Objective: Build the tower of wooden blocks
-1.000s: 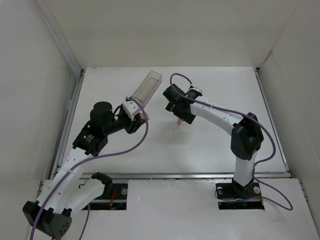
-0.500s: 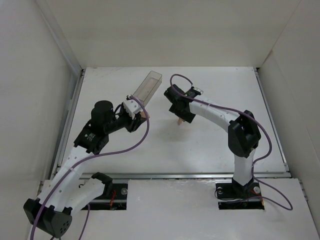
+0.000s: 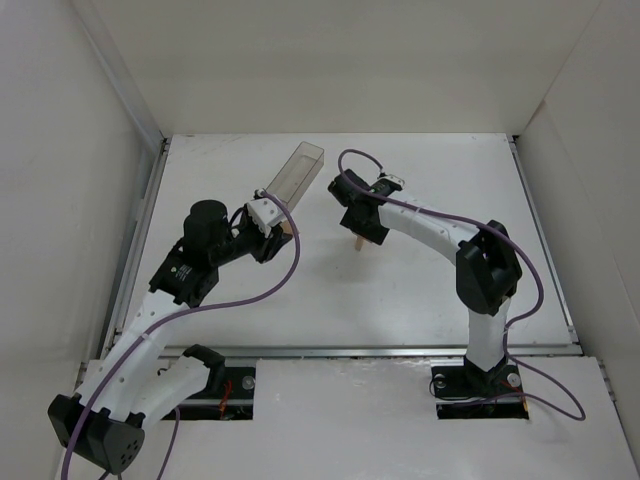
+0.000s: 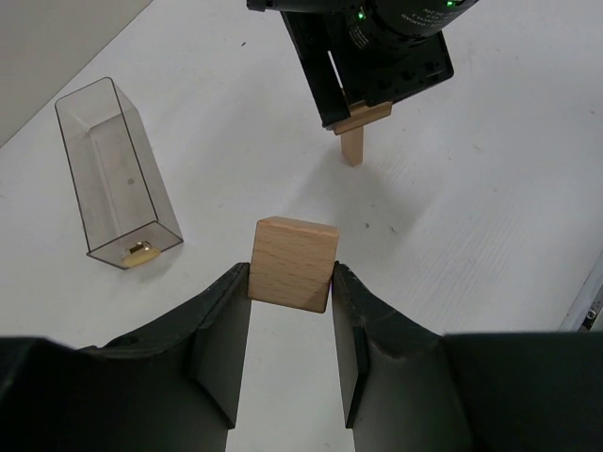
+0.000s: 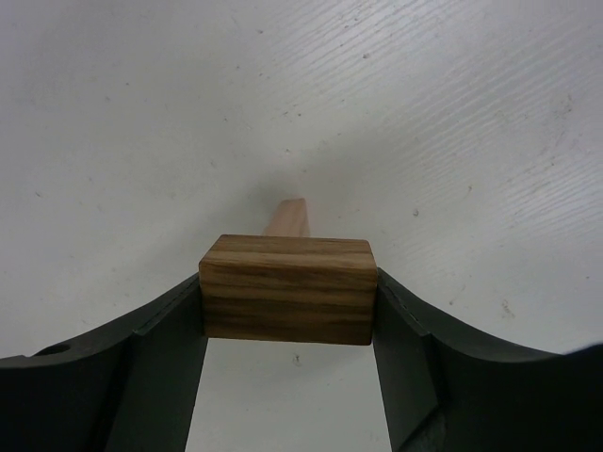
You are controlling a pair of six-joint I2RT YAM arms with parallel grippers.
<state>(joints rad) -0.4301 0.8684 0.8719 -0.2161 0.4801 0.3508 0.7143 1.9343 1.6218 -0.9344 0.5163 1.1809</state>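
The wood block tower point(image 4: 352, 141) is a thin light block standing on end point(image 5: 288, 217) with a dark striped block point(image 5: 287, 287) laid crosswise on top. My right gripper point(image 5: 287, 294) reaches down over it point(image 3: 360, 230), both fingers pressed against the dark block's ends. In the top view only the upright's foot point(image 3: 355, 243) shows under the gripper. My left gripper point(image 4: 290, 278) hovers left of the tower point(image 3: 284, 228), shut on a light-tan wood block point(image 4: 293, 262) above the table.
A clear plastic box point(image 3: 297, 172) lies on its side behind the left gripper, with a small gold piece point(image 4: 140, 250) at its near end. White walls enclose the white table point(image 3: 430, 290) on three sides. A metal rail point(image 3: 330, 350) runs along the front edge.
The right gripper's jaws have come in from wide open onto the ends of the dark block. The left gripper with its block has stayed put.
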